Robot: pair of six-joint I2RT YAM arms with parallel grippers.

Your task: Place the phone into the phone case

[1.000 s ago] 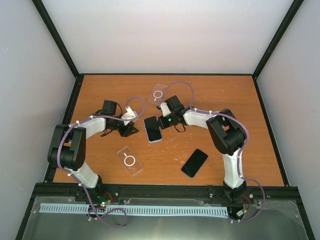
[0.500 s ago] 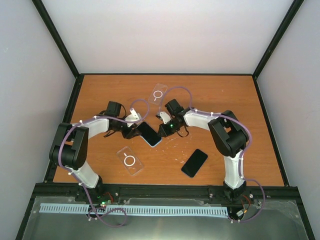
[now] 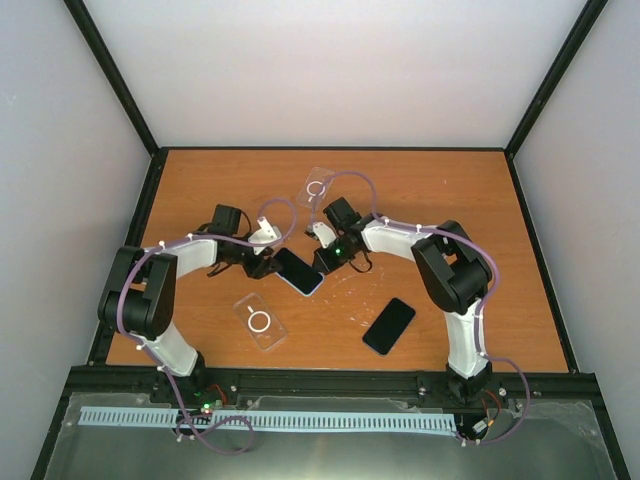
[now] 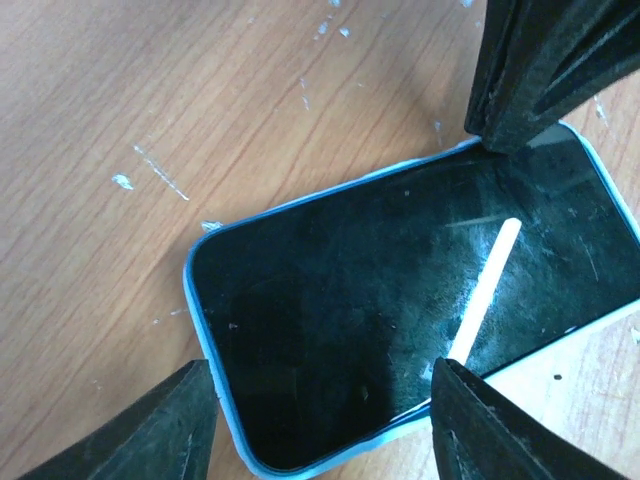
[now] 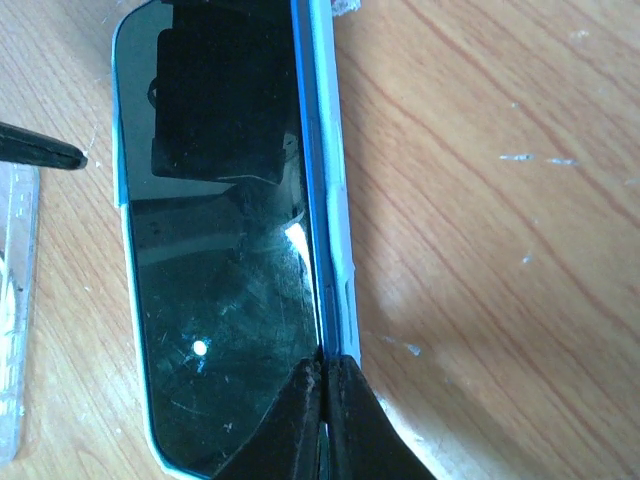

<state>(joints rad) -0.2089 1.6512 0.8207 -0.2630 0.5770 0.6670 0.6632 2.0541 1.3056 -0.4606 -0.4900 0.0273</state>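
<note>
The phone (image 3: pixel 299 271), black-screened, lies in a light blue phone case (image 4: pixel 205 330) on the wooden table, at a slant between the two arms. My left gripper (image 3: pixel 268 262) is open; its fingers straddle the phone's (image 4: pixel 400 300) near end, one finger (image 4: pixel 180 420) just outside the blue rim. My right gripper (image 3: pixel 322 262) is shut. In the right wrist view its tips (image 5: pixel 322 372) press on the seam between the phone (image 5: pixel 220 250) and the case wall (image 5: pixel 338 220), where the phone's edge stands a little proud of the wall.
A clear case with a white ring (image 3: pixel 260 322) lies in front of the left arm, and another (image 3: pixel 318 187) behind the grippers. A bare black phone (image 3: pixel 389 326) lies at the front right. A clear case edge (image 5: pixel 12 300) shows left of the phone.
The phone has turned from nearly upright to a slant and slid slightly left. My left gripper has closed in on its end and its jaws have widened a little; the right gripper followed.
</note>
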